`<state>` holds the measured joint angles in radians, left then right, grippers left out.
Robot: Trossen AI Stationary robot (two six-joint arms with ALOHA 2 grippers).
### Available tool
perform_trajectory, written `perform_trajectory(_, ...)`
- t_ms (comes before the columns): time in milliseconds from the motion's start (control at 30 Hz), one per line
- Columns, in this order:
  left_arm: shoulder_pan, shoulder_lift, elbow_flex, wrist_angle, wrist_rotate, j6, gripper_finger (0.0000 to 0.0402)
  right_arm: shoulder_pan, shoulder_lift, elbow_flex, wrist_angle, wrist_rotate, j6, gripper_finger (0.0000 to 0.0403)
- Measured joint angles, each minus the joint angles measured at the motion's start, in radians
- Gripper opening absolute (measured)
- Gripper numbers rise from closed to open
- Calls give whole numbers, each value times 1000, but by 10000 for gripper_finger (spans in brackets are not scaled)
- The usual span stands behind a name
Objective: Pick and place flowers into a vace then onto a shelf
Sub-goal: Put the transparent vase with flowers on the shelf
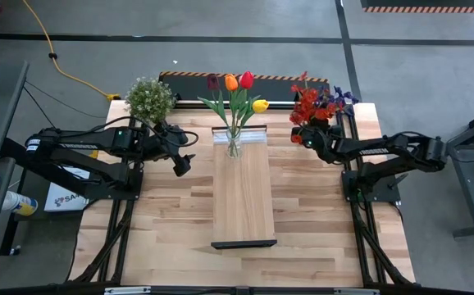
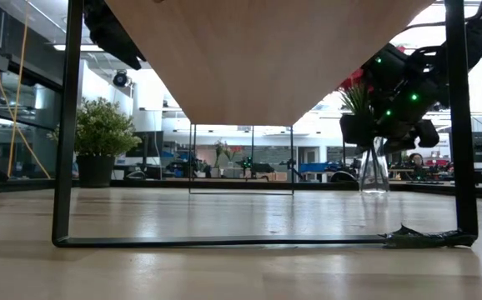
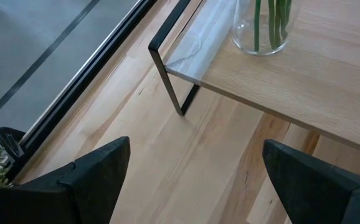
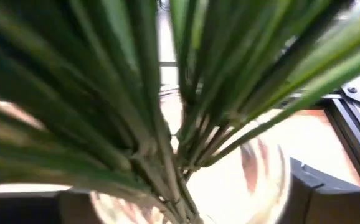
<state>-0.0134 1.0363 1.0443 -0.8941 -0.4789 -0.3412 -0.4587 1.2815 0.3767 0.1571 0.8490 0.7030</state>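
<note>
Right end effector [image 1: 309, 138] half-closed among flowers [image 1: 315, 105] — planked table [image 1: 171, 221], concrete floor [image 1: 434, 74].

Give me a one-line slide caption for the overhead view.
Tulips in a glass vase on the shelf; right gripper at the red flowers, left gripper open.

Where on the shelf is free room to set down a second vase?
The shelf is bare from the glass vase of tulips at its far end to its near dark-trimmed end. The far right corner is crowded: the right gripper is among the red sprays.
</note>
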Motion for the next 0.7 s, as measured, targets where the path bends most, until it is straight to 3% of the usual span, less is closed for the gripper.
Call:
perform_trajectory(233,0,0,0,0,-1,0,397,0,2,0,55,-2,-82,157)
perform_trajectory(700,0,0,0,1,-2,0,397,0,2,0,104,9,-94,157)
